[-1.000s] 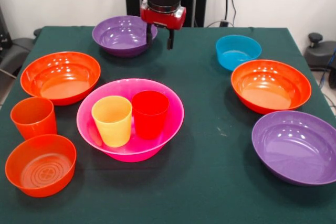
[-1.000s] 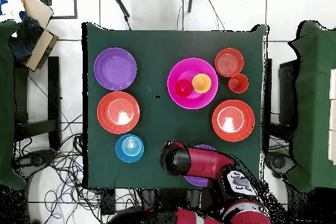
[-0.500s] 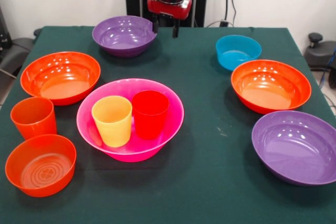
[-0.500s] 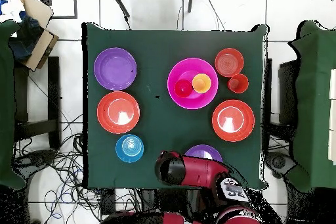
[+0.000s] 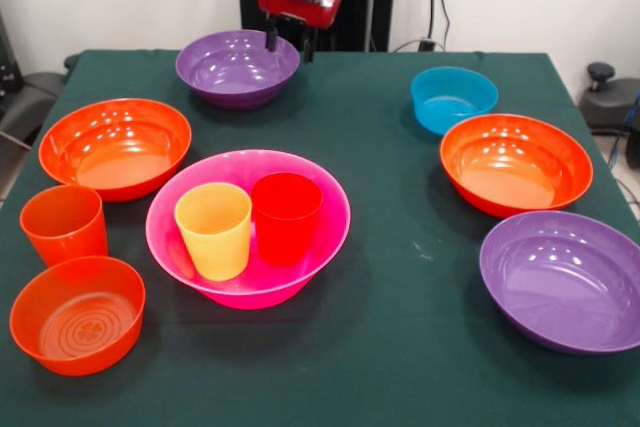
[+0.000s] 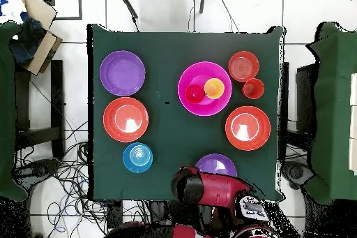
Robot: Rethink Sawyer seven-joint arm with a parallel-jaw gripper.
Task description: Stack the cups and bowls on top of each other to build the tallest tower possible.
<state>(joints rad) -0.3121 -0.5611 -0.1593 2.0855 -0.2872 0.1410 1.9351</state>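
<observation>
A big pink bowl (image 5: 250,293) sits mid-table with a yellow cup (image 5: 213,230) and a red cup (image 5: 285,217) upright inside it, side by side. An orange cup (image 5: 64,224) stands on the cloth to its left, behind a small orange bowl (image 5: 77,314). Wide orange bowls lie at left (image 5: 115,147) and right (image 5: 515,162). A small blue bowl (image 5: 453,98) is far right and a purple bowl (image 5: 565,279) near right. My gripper (image 5: 290,47) hangs open and empty over the right rim of the far purple bowl (image 5: 230,69). In the overhead view the arm (image 6: 209,193) hides the gripper.
The green cloth table (image 5: 400,347) ends just behind the far purple bowl. The overhead view shows other green-covered tables and a cardboard box (image 6: 35,29) beside the table, with cables on the floor.
The gripper has risen and drawn back toward the table's far edge, ending a little further left in the front view. No bowl or cup has moved.
</observation>
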